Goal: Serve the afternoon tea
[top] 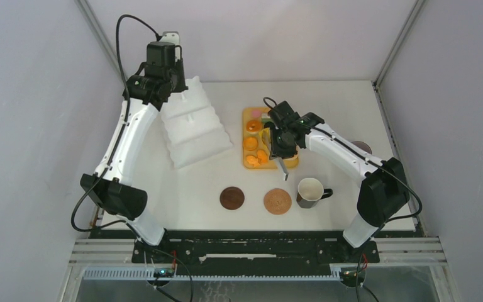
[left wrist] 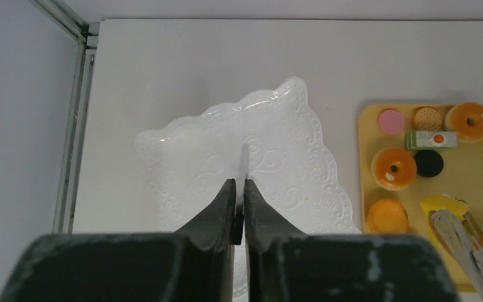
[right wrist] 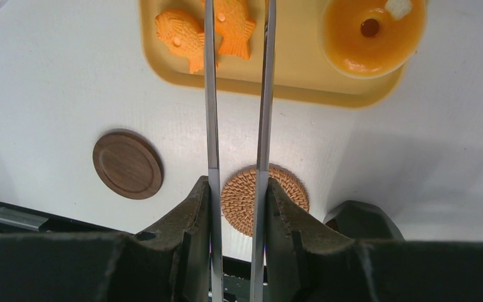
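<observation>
A yellow tray (top: 249,162) holds the toy pastries: orange tarts (left wrist: 393,168), a yellow wedge (left wrist: 440,204), a pink round (left wrist: 391,121), a black round (left wrist: 429,163) and two orange fish shapes (right wrist: 182,34). My right gripper (top: 283,150) is shut on metal tongs (right wrist: 211,126) above the tray's near end; the tong tips (left wrist: 459,233) are at the yellow wedge. My left gripper (left wrist: 239,182) is shut on the top of a white three-tier stand of embossed plates on the table at the back left (top: 195,123). A dark mug (top: 310,190) stands at the near right.
A dark wooden coaster (top: 232,197) and a woven coaster (top: 277,201) lie near the front edge, left of the mug. A dark round thing (top: 362,148) is partly hidden behind the right arm. The cell's walls stand close on both sides.
</observation>
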Available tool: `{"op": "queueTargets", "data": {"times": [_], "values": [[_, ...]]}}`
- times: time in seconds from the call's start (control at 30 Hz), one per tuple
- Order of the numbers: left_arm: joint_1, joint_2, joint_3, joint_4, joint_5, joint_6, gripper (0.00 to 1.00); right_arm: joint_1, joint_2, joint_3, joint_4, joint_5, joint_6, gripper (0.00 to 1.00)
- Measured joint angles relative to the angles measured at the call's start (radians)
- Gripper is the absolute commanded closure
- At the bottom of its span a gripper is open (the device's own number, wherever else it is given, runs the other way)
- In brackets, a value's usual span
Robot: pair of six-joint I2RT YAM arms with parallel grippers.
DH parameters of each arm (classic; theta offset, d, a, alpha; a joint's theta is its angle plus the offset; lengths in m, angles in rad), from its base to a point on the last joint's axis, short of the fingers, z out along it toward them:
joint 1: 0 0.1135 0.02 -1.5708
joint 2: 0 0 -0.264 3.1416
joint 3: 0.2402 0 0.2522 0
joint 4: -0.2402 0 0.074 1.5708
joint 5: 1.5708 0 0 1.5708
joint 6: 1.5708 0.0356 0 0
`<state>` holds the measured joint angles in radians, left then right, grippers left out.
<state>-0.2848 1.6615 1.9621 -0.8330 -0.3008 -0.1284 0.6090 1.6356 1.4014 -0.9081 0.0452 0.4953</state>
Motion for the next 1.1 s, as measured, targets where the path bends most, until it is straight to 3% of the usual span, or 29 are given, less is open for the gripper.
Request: {"op": "queueTargets", "data": {"times": [0.53,1.1], "values": [[-0.029,0.007,0.009,-0.003,0.034,-0.092,1.0,-0.006,-0.082,0.002,-0.001,-0.001,-0.008,0.93],[-0.049,-0.054,-0.09,0.068,0.035,-0.136,1.0,0.01,-0.104,0.168,0.003,-0.055,-0.039,0.93]]}}
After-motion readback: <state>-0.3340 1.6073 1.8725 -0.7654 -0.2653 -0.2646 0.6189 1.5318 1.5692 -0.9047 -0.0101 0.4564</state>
